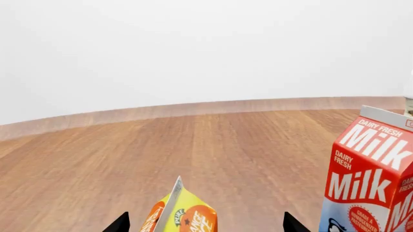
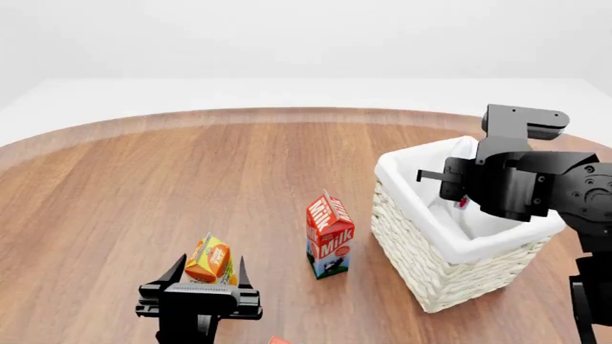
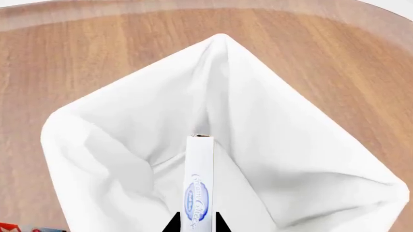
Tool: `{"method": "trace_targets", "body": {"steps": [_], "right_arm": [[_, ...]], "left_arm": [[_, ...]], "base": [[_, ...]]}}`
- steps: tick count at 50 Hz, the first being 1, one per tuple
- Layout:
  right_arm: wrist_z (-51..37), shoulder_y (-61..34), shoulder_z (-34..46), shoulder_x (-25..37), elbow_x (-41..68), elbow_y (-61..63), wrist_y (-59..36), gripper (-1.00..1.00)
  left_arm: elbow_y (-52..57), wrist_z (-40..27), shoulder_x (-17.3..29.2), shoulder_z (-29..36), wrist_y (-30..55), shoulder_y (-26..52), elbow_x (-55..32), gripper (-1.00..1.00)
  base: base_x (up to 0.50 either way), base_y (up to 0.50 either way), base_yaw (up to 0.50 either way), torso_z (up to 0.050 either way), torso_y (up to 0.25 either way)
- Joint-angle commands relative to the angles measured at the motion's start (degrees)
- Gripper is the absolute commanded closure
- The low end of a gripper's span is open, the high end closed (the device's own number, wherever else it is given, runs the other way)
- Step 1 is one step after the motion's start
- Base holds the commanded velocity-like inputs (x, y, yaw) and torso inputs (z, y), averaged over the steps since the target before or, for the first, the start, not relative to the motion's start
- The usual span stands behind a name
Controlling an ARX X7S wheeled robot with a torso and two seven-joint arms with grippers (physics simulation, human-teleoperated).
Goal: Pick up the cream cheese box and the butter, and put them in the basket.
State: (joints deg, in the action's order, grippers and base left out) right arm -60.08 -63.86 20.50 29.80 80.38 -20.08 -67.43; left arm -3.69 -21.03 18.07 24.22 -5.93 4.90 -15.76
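Right gripper [image 3: 196, 226] clamps the cream cheese box [image 3: 199, 186] over the basket [image 3: 116, 140]; release centred, w/o touching liner. Left gripper [image 2: 206, 278] is spread apart.

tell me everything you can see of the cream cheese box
The cream cheese box is a thin white carton, seen edge-on in the right wrist view, with a blue oval logo on its narrow face. The right gripper pinches it between dark fingertips at its near end, and it hangs over the basket, above the white cloth liner and touching nothing else. In the head view the arm hides most of it; only a red and white bit shows.
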Motion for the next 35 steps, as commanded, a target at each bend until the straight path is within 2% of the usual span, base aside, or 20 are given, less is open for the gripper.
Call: {"method": "trace_targets", "body": {"steps": [1, 22, 35], "right_arm": [[0.9, -0.2, -0.1, 0.2, -0.9, 0.1, 0.6, -1.0], [-0.8, -0.6, -1.0, 1.1, 0.8, 2.5, 0.1, -1.0], [-6.7, 3.3, -4.5, 3.7, 7.5, 14.1, -1.6, -1.0]], "left_arm": [[0.3, -0.2, 0.2, 0.1, 0.1, 0.0, -0.1, -1.0], [-0.3, -0.3, 0.1, 0.4, -0.1, 0.3, -0.2, -1.0], [0.2, -0.5, 0.3, 0.6, 0.0, 0.1, -0.3, -1.0]], "base": [[0.0, 0.0, 0.0, 0.0, 0.0], [0.0, 0.0, 0.0, 0.0, 0.0], [0.0, 0.0, 0.0, 0.0, 0.0]]}}
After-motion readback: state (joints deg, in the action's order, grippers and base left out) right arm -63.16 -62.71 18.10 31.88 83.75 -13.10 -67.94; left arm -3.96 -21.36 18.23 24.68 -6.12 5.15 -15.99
